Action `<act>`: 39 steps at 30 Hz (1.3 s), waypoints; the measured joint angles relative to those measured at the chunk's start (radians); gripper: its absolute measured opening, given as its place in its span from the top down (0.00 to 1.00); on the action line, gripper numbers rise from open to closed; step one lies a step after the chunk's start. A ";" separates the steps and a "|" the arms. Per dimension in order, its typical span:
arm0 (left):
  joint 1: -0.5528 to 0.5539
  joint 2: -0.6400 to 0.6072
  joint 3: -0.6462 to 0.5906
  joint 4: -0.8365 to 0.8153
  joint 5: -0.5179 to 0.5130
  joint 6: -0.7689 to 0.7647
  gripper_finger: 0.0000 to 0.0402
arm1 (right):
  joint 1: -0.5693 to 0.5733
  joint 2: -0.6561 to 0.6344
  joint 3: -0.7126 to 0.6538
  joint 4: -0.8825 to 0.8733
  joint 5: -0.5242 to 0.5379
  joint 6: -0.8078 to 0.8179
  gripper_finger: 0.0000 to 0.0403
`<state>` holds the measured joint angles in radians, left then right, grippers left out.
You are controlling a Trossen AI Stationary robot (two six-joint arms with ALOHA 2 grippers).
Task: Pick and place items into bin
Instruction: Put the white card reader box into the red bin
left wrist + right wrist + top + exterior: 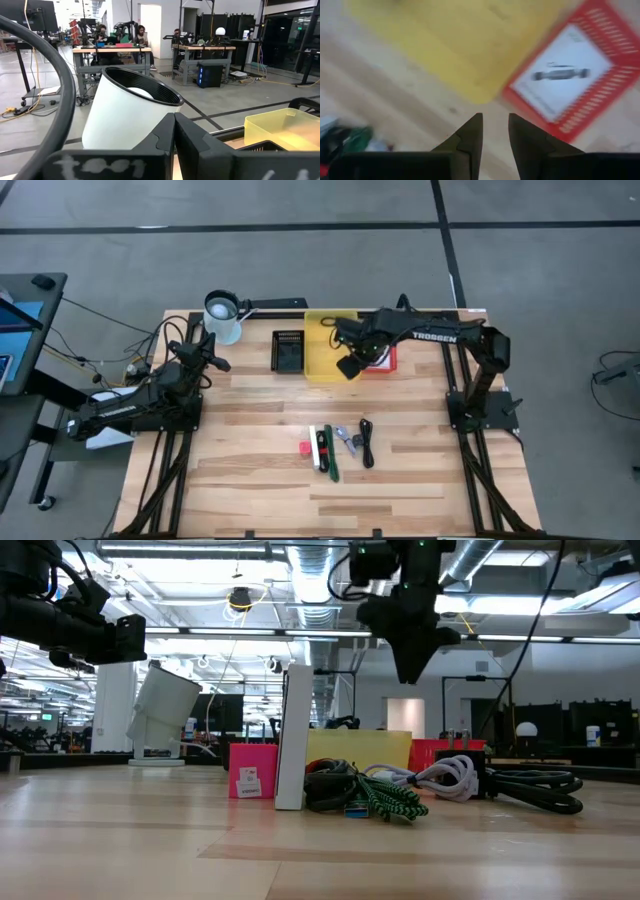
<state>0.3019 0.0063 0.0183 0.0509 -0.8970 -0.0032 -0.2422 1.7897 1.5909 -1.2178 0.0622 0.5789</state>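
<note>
The items lie in a cluster near the table's near middle: a pink-red cube (pixel 304 448), a white-and-black piece (pixel 318 445), a green-and-black bundled cable, a small silver-grey part (pixel 347 438) and a black coiled cable (pixel 366 443). In the low view the cube (pixel 252 772) and the upright white piece (pixel 293 737) stand on the wood. The yellow bin (pixel 328 345) sits at the far middle. My right gripper (pixel 350 366) hovers high over the bin's near edge, pointing down, open by a narrow gap (pixel 495 125) and holding nothing. My left gripper (pixel 174 131) waits at the far left, shut.
A red-rimmed tray (pixel 383 360) lies right of the yellow bin and a black tray (pixel 289 350) lies left of it. A white lamp shade (pixel 223 315) stands at the far left in front of my left gripper. Bare wood lies between the bin and the items.
</note>
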 joint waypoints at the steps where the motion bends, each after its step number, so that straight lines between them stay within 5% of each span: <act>1: 0.000 0.000 0.000 0.000 0.000 0.000 1.00 | 0.016 0.000 0.000 0.015 -0.013 0.007 0.77; 10: 0.000 0.000 0.000 0.000 0.000 0.000 1.00 | 0.132 0.000 0.000 0.194 -0.162 0.130 0.62; 19: 0.000 0.000 0.000 0.000 0.000 0.000 1.00 | 0.206 0.000 0.000 0.333 -0.169 0.243 0.44; 39: 0.000 0.000 0.000 0.000 0.000 0.000 1.00 | 0.375 0.000 0.001 0.368 -0.034 0.554 0.42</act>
<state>0.3016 0.0063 0.0184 0.0509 -0.8970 -0.0033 0.1332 1.7897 1.5917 -0.8501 0.0277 1.1325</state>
